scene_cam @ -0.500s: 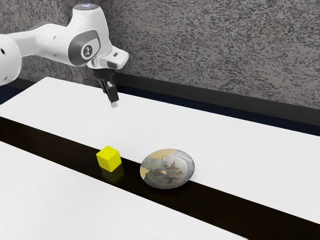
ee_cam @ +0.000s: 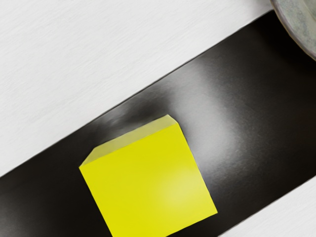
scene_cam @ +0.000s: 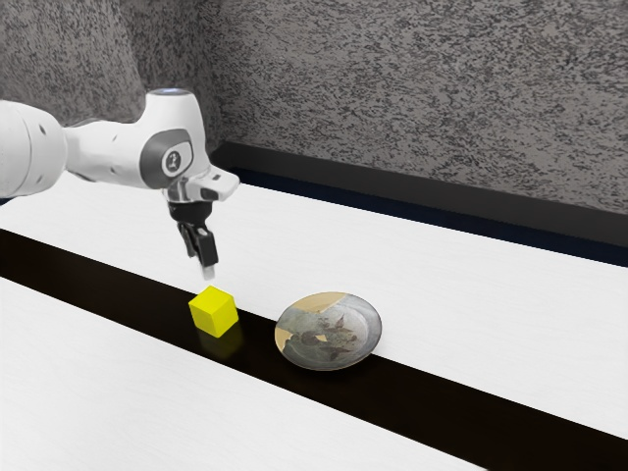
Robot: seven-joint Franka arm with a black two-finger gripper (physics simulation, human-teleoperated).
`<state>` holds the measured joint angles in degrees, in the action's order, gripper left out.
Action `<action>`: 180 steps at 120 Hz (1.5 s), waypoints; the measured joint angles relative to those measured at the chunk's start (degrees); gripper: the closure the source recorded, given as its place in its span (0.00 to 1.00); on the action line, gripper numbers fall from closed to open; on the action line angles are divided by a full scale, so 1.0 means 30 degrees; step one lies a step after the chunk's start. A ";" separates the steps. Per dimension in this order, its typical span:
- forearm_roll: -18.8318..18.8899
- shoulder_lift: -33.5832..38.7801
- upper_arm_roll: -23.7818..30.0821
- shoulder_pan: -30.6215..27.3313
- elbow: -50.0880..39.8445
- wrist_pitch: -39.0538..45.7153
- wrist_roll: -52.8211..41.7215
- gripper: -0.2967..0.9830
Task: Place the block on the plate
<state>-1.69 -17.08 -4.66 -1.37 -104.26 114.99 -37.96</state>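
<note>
Block [scene_cam: 214, 312], one; plate [scene_cam: 330, 334], one

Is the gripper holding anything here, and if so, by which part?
Nothing is held. The gripper hangs above the yellow block, which sits on the table's dark strip, beside the plate.

I note: glossy dark strip [scene_cam: 442, 410]; smooth matt counter [scene_cam: 442, 285]; rough-looking wall [scene_cam: 422, 98]; smooth, plastic-looking block [scene_cam: 213, 314]; ceramic-looking plate [scene_cam: 329, 334].

I log one yellow cube block [scene_cam: 213, 314], flat on the black stripe [scene_cam: 442, 412]; one round grey-tan patterned plate [scene_cam: 334, 334], nearby.
</note>
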 joint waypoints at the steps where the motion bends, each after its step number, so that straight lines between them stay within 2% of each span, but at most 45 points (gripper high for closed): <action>1: -0.0095 -0.0073 -0.0013 -0.0001 0.0008 0.0060 0.0015 0.23; 31: -0.2333 -0.1294 -0.0550 -0.0040 -0.1058 0.1949 0.1310 0.23; 49: -0.2986 -0.1868 -0.0751 -0.0039 -0.1140 0.3028 0.2270 0.23; 117: -0.3289 -0.2814 -0.0784 -0.0042 -0.1432 0.4458 0.4337 0.24; 146: -0.3108 -0.2797 -0.0706 -0.0041 -0.1480 0.4533 0.4783 0.40; 180: -0.2844 -0.2551 -0.0681 0.0006 -0.1479 0.4520 0.5281 0.49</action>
<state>-10.22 -24.73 -6.70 -1.35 -108.70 128.55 -22.12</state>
